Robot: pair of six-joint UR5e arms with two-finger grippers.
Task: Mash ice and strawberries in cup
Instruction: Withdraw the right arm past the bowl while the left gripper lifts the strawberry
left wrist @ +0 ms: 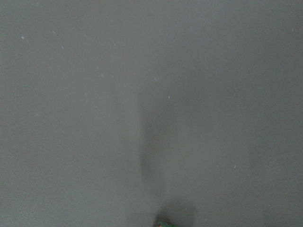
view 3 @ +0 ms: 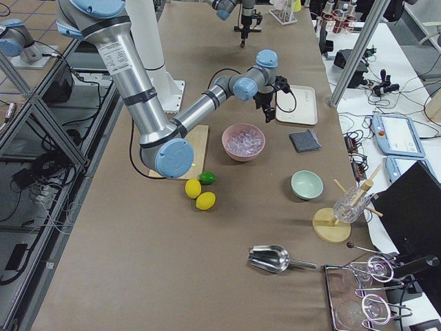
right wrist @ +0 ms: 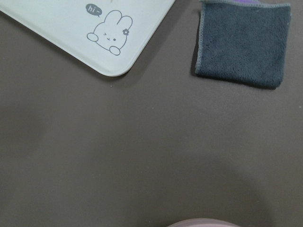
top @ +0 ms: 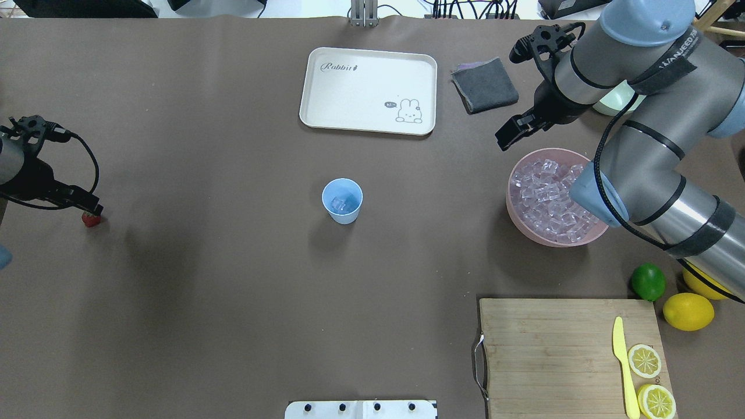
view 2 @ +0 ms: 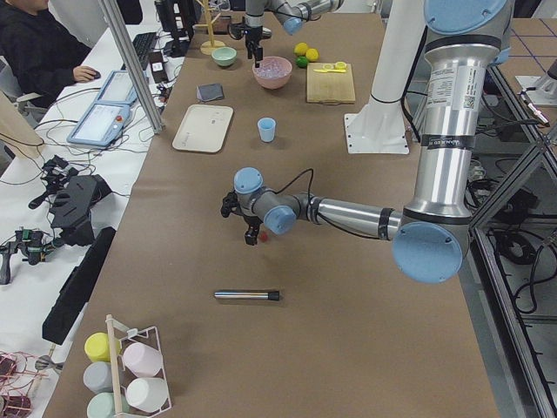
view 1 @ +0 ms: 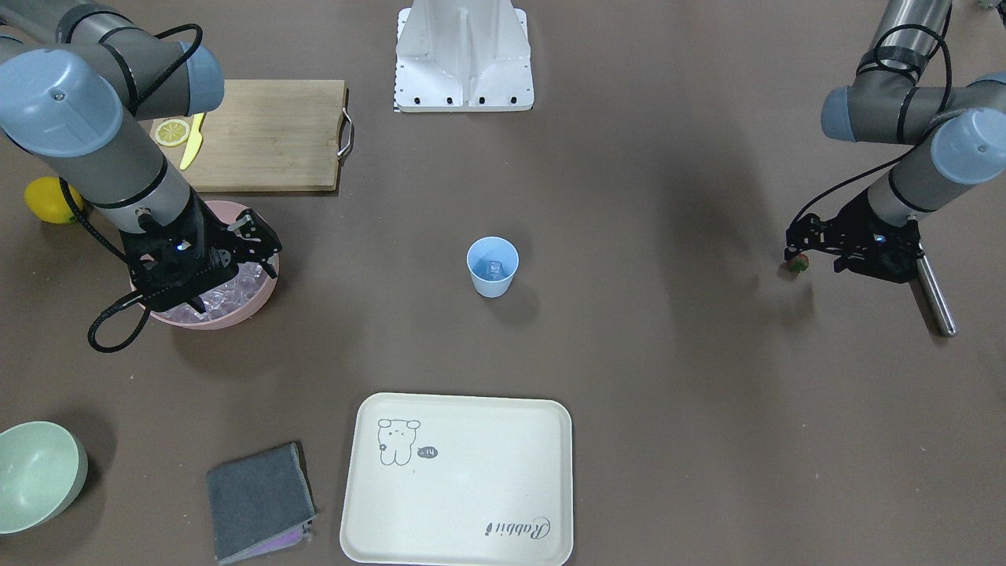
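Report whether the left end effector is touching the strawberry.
Cannot tell. The overhead and front-facing views put the left end effector right at the strawberry, but its tips are too small there to show contact or a gap.

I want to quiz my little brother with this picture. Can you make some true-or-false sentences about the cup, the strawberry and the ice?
1. The cup has an ice cube inside. True.
2. The strawberry is in the cup. False: it sits on the table, right at the tip of the left gripper.
3. The pink bowl is full of ice cubes. True.
4. The yellow knife lies on the tray. False: it lies on the cutting board, beside a lemon slice.
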